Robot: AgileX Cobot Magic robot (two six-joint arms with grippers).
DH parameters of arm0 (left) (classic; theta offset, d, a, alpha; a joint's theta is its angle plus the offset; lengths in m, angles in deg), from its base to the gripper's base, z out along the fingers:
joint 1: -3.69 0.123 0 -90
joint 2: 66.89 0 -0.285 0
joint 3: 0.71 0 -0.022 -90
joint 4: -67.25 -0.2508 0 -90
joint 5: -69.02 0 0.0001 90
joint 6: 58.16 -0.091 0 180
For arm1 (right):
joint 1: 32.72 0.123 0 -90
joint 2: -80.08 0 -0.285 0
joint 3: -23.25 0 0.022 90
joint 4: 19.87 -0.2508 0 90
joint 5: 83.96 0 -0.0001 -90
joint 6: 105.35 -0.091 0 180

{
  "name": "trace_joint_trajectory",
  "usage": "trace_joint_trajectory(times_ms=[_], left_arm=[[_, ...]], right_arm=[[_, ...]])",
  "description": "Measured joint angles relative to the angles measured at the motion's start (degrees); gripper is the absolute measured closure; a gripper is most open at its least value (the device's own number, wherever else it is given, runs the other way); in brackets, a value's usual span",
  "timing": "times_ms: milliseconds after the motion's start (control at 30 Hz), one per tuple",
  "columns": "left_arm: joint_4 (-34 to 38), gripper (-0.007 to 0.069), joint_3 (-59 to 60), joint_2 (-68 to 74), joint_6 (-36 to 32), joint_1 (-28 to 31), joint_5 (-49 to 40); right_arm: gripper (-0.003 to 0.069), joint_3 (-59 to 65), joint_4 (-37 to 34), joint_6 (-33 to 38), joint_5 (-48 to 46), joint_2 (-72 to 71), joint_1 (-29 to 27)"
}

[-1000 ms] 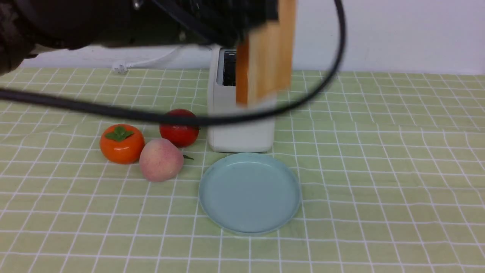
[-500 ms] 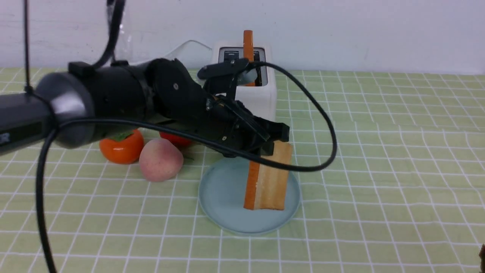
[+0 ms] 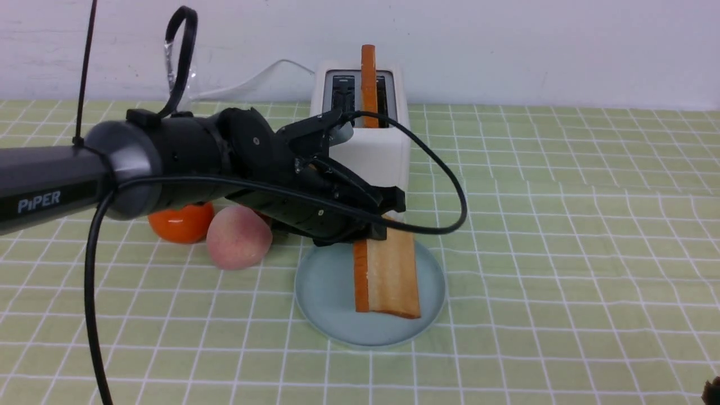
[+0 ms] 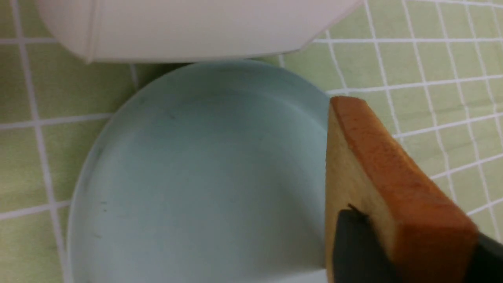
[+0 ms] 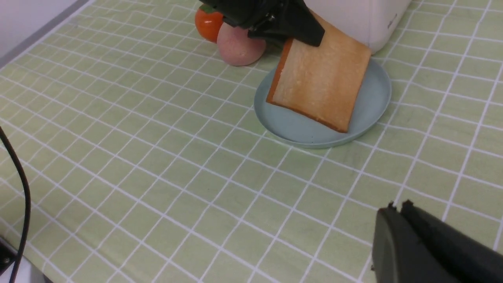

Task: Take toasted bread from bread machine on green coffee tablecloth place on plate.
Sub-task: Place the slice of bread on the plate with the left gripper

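My left gripper [image 3: 388, 224] is opening around the upper edge of a toasted bread slice [image 3: 388, 275]. The slice leans over the pale blue-green plate [image 3: 323, 298] with its lower edge on the plate. In the left wrist view, black fingers [image 4: 353, 243] loosen around the slice [image 4: 377, 157] over the plate [image 4: 196, 177]. A second slice [image 3: 368, 79] stands upright in the white bread machine [image 3: 368, 152] just behind the plate. My right gripper [image 5: 397, 206] is shut and empty, well above the green tablecloth [image 5: 157, 157], and sees the slice [image 5: 320, 86] on the plate [image 5: 306, 135].
An orange persimmon [image 3: 180, 222] and a pink peach [image 3: 239, 236] lie left of the plate, partly behind my left arm. The arm's black cable [image 3: 450, 185] loops in front of the bread machine. A white cord [image 3: 253, 79] runs behind it along the wall.
My left gripper has carried the slice from above the bread machine down onto the plate. In the last half second the slice tilted further and shifted slightly left.
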Motion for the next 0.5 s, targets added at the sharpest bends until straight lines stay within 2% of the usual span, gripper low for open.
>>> trace_joint_trajectory(times_ms=[100, 233, 267, 333, 500], left_arm=[[-2.29, 0.0213, 0.0, 0.0, 0.0, 0.0, -0.63], [-7.11, 0.008, 0.0, 0.0, 1.99, 0.0, -1.12], [-7.11, 0.0074, 0.0, 0.0, 2.22, 0.0, -1.18], [-11.45, 0.0034, 0.0, -0.05, 5.96, 0.0, -1.87], [-20.16, 0.0046, 0.0, -0.69, 12.86, 0.0, -4.68]], right_arm=[[0.0645, 0.0, -0.25, 0.2, -0.46, 0.0, 0.0], [0.0645, 0.0, -1.0, 1.79, -0.57, 0.0, 0.0], [0.0645, 0.0, -1.08, 1.96, -0.57, 0.0, 0.0], [0.0645, 0.0, -1.89, 3.27, -0.91, 0.0, 0.0], [0.0645, 0.0, -2.15, 4.3, -1.23, 0.0, 0.0]])
